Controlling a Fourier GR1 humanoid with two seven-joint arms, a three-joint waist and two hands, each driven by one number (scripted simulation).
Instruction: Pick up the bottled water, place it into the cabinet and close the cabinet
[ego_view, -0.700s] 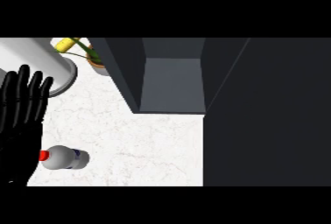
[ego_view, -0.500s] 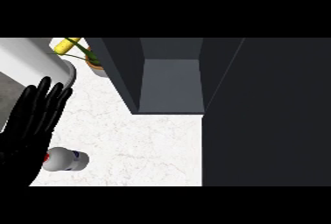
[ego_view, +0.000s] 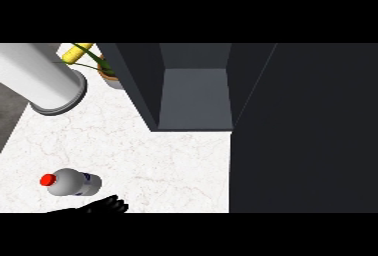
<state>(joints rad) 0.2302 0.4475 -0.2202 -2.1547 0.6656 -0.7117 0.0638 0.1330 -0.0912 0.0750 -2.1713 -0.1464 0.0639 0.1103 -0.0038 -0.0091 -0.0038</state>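
1. Since the earlier frames, the left robot hand (ego_view: 100, 206) has withdrawn from the left side of the view to its lower edge; only fingertips show, so open or closed cannot be told.
2. Bottled water (ego_view: 71, 182) stands on the bench (ego_view: 148, 160), red cap up, just beyond those fingertips and ungrasped, now nearer the view's middle.
3. Farther off, the cabinet (ego_view: 193, 97) is open, ready to take the bottle.
4. Farthest left, a white cylinder (ego_view: 40, 75) and a potted plant (ego_view: 103, 70) stand clear of the path.
5. The right robot hand is not in view.
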